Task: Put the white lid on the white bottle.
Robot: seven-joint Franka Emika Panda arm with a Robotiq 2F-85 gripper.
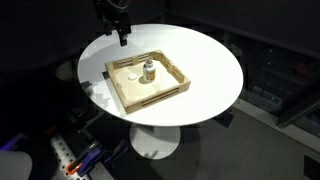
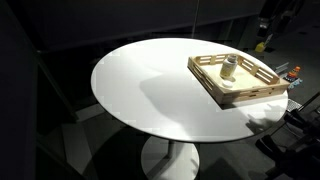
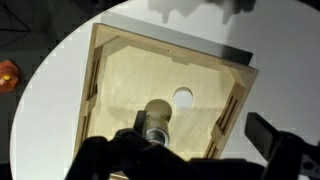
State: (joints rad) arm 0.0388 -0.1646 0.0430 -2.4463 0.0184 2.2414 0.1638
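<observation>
While the white bottle [image 3: 157, 120] stands straight up inside the wooden tray [image 3: 92, 80], its top pointing at the ceiling, the white lid [image 3: 183, 97] lies flat on the tray floor just beside it, not touching. The tray holds these 2 things. Words on the bottle's brown band are too small to read. The gripper [image 1: 120, 38] hangs above the tray, fingers spread apart.

Dim lab-like room: round white table [image 1: 200, 60], cabled equipment [image 1: 75, 160] beside it.
</observation>
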